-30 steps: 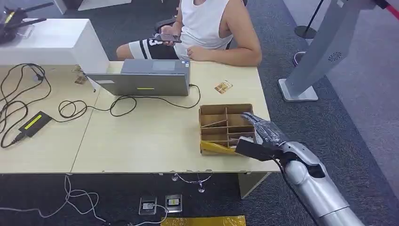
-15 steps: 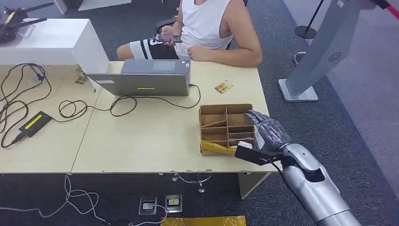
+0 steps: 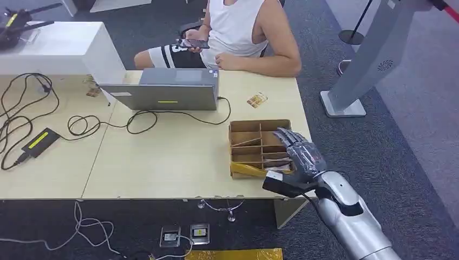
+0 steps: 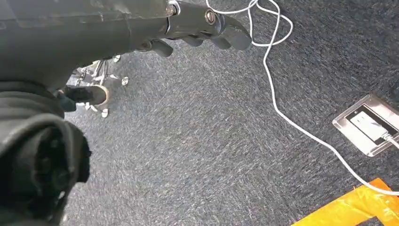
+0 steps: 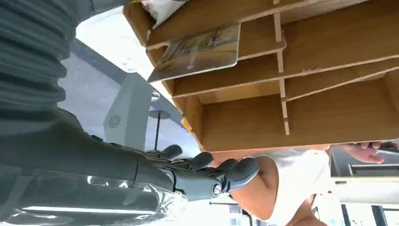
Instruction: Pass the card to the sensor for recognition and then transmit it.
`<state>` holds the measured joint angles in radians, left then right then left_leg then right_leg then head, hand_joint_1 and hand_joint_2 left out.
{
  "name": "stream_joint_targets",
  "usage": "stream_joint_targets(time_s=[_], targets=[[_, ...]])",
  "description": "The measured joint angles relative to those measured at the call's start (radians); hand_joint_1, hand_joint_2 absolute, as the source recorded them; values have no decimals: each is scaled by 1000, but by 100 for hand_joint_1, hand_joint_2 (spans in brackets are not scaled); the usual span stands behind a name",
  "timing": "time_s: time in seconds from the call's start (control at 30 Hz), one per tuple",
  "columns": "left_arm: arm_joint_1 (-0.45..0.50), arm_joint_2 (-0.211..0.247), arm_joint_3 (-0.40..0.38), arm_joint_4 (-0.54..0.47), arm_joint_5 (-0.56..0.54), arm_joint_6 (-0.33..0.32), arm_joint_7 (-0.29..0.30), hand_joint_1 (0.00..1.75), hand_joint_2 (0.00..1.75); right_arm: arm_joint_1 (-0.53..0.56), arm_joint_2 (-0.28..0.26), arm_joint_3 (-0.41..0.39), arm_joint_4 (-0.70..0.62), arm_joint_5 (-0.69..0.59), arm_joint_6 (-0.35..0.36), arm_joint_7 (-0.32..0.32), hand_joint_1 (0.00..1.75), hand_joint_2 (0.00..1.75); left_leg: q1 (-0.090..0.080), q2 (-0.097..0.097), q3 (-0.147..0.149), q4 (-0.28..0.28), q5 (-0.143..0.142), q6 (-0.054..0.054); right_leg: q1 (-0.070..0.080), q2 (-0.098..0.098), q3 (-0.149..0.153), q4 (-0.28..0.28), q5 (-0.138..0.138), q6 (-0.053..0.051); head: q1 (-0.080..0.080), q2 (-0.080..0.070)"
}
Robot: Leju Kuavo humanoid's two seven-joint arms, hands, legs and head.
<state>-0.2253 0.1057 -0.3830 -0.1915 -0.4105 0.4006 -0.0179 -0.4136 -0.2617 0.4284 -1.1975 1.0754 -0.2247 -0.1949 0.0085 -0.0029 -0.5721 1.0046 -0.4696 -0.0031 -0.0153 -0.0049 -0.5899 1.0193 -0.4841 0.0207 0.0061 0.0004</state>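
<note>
Right of centre in the head view, the right hand [image 3: 299, 157] hovers over the right-hand side of the divided cardboard box [image 3: 254, 142] on the table [image 3: 173, 157], its dark fingers [image 3: 287, 138] spread and holding nothing. In the right wrist view the fingers [image 5: 226, 172] reach along the box's outer wall [image 5: 301, 117] — one card [image 5: 197, 52] lies tilted in a compartment in the upper middle of that frame, apart from the fingers. Another card [image 3: 257, 99] lies flat on the table above the box in the head view, near the far edge, beside the person [image 3: 243, 32] seated at the top centre who holds a phone [image 3: 194, 44]. An open laptop [image 3: 165, 89] sits left of that card, with black cables [image 3: 81, 124] trailing toward the left edge. In the left wrist view the left hand [image 4: 197, 28] hangs over grey carpet [image 4: 211, 141], fingers loosely apart with nothing in them — a white cable [image 4: 282, 94] and a floor socket [image 4: 369, 123] lie at the right.
</note>
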Motion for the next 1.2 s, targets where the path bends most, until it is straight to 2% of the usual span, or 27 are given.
stream_joint_targets(time_s=[0.43,0.63,0.73,1.0,1.13,1.17,1.2], targets=[[-2,0,0,0,-2,-4,0,0,0,0,19,10,30,-15,-9,-25,0,175,0,0,0,0,0,0,0,0,0,0,0,0,0,0],[-2,0,0,0,-2,-4,0,0,0,-12,25,14,55,-7,-31,5,0,175,0,0,0,0,0,0,0,0,0,0,0,0,0,0],[-2,0,0,0,-2,-4,0,0,0,-14,25,15,68,-7,-34,9,7,175,0,0,0,0,0,0,0,0,0,0,0,0,0,0],[-2,0,0,0,-2,-7,0,0,0,-25,27,15,109,-23,-31,15,5,175,0,0,0,0,0,0,0,0,0,0,0,0,0,0],[-2,1,0,0,-2,-7,0,0,0,-31,27,14,126,-24,-31,19,10,175,0,0,0,0,0,0,0,0,0,0,0,0,0,0],[-2,1,0,0,-2,-7,0,0,0,-31,27,14,128,-24,-31,21,21,175,0,0,0,0,0,0,0,0,0,0,0,0,0,0],[-2,1,0,0,-2,-7,0,0,0,-32,27,13,129,-24,-31,22,24,175,0,0,0,0,0,0,0,0,0,0,0,0,0,0]])
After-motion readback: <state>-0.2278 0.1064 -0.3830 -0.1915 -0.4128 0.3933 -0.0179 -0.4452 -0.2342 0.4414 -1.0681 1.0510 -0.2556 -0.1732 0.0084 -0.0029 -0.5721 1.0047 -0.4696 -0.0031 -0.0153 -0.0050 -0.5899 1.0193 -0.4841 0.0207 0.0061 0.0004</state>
